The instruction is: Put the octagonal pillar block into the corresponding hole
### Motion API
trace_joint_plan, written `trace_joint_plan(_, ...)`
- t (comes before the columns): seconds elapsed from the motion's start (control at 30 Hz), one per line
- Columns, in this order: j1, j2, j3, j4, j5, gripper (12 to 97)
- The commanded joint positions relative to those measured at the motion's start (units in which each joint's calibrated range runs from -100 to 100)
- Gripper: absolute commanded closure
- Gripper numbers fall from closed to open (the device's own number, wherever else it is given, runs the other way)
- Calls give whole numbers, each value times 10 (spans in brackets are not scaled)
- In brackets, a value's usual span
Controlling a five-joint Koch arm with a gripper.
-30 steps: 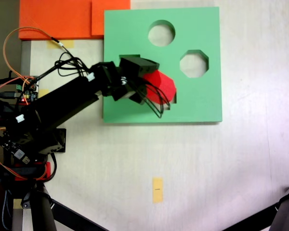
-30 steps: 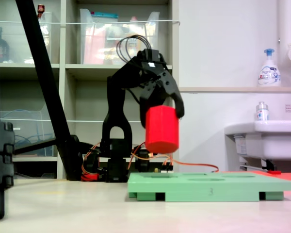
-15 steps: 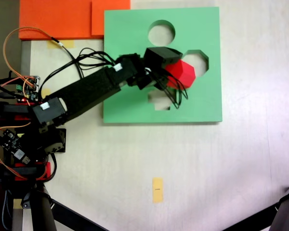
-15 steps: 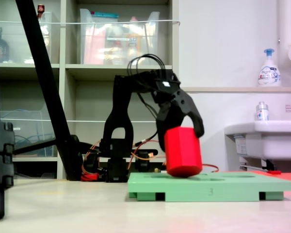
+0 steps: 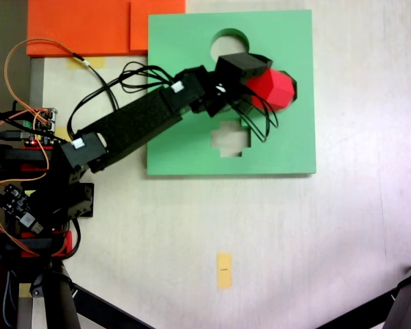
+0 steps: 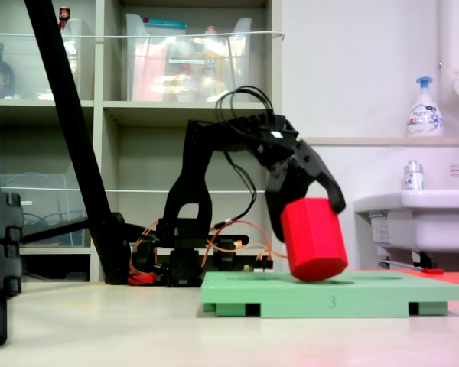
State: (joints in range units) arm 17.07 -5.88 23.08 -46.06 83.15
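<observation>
The red octagonal pillar block is held tilted in my gripper, which is shut on it. Seen from above, the block covers the eight-sided hole of the green foam board; only a sliver of that hole's edge shows. From the side, the block's lower corner rests at the board's top surface, leaning to the left. My arm stretches from the left across the board.
The board also has a round cutout and a cross-shaped cutout. Orange foam sheets lie at the top left. A yellow tape mark sits on the table. Tripod legs cross the lower corners.
My gripper carried the red block rightward from over the cross-shaped cutout to the eight-sided hole and lowered it until it meets the board, tilting more.
</observation>
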Motion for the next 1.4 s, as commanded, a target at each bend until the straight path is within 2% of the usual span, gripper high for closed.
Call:
trace_joint_plan(0.0, 2, 3, 59, 64, 3, 845)
trace_joint_plan(0.47, 10, 42, 60, 54, 55, 842)
trace_joint_plan(1.37, -4, 147, 125, 62, 69, 842)
